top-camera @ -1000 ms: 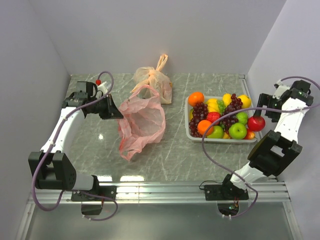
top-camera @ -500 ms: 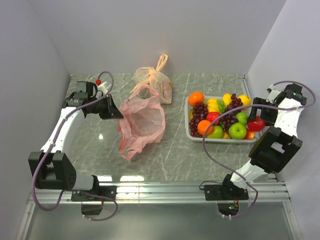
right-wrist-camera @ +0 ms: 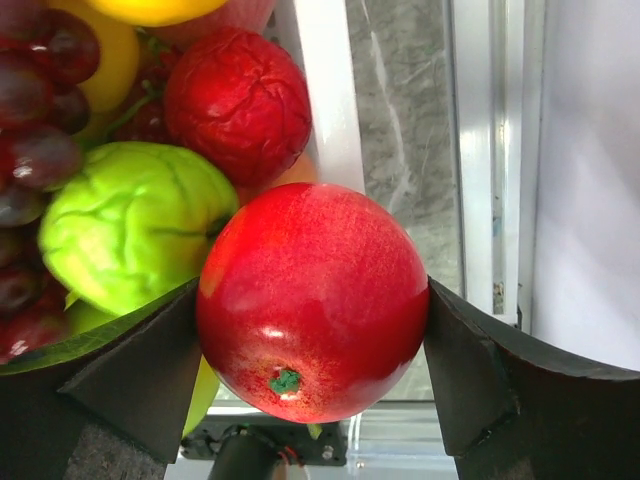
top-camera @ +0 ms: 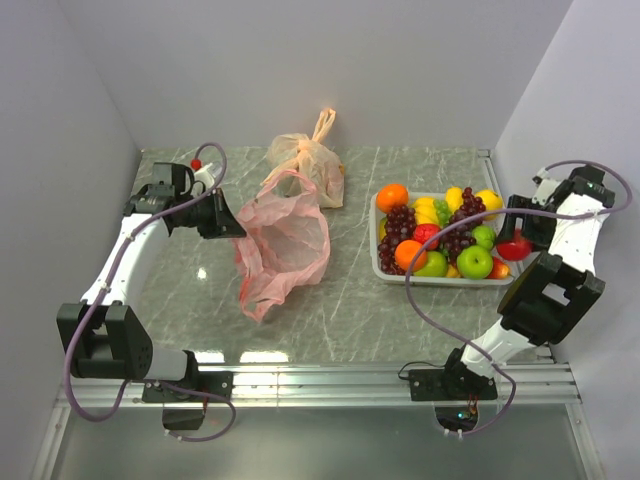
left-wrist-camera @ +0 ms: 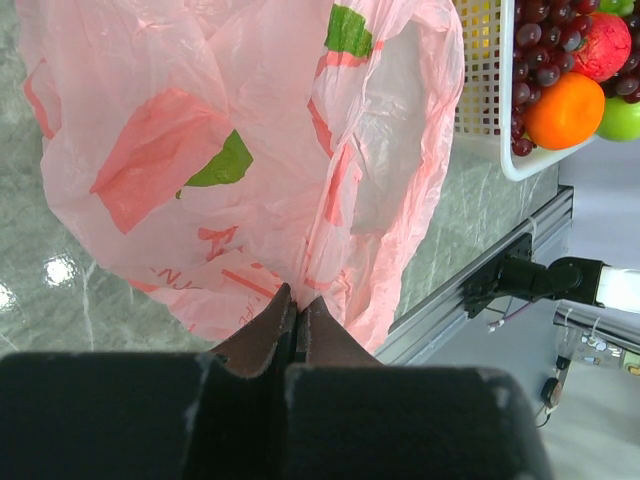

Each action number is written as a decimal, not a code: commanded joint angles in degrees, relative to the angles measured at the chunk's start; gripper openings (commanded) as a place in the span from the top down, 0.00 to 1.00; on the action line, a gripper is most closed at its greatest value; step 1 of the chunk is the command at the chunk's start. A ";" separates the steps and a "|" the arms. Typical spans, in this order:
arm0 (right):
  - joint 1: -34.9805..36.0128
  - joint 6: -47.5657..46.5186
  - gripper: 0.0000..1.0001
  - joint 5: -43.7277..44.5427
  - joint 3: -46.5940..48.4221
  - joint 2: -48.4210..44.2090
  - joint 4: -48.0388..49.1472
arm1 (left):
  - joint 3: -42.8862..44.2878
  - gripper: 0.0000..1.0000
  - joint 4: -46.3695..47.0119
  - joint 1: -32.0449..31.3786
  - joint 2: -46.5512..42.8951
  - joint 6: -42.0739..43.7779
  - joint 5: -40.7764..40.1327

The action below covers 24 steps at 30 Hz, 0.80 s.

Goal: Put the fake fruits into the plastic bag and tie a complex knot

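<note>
Right pincer [right-wrist-camera: 312,335] tightens onto red apple [right-wrist-camera: 310,290] at basket [top-camera: 440,279] rim: first fruit grasped; left pincer [left-wrist-camera: 297,312], together, pinches plastic bag [left-wrist-camera: 200,150].

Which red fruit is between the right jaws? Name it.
The smooth, glossy red apple, pressed by both right jaws at the basket's white rim. The other red fruit, wrinkled and duller, lies untouched in the basket.
</note>
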 commanded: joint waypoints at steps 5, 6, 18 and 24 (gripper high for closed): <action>2.16 0.07 0.38 -3.20 11.77 -5.46 -7.27 | 0.35 1.00 0.35 0.99 -0.01 1.45 1.23; 2.87 0.33 0.38 -3.72 12.30 -5.90 -7.54 | 0.35 1.00 0.44 0.99 -0.01 1.36 1.40; 45.56 16.41 0.39 -12.70 19.93 -8.65 8.00 | 0.35 1.00 -0.88 1.96 1.13 1.98 5.69; 67.19 17.04 0.38 -7.18 23.20 0.67 14.42 | 0.18 1.00 -1.32 5.91 2.53 1.45 11.24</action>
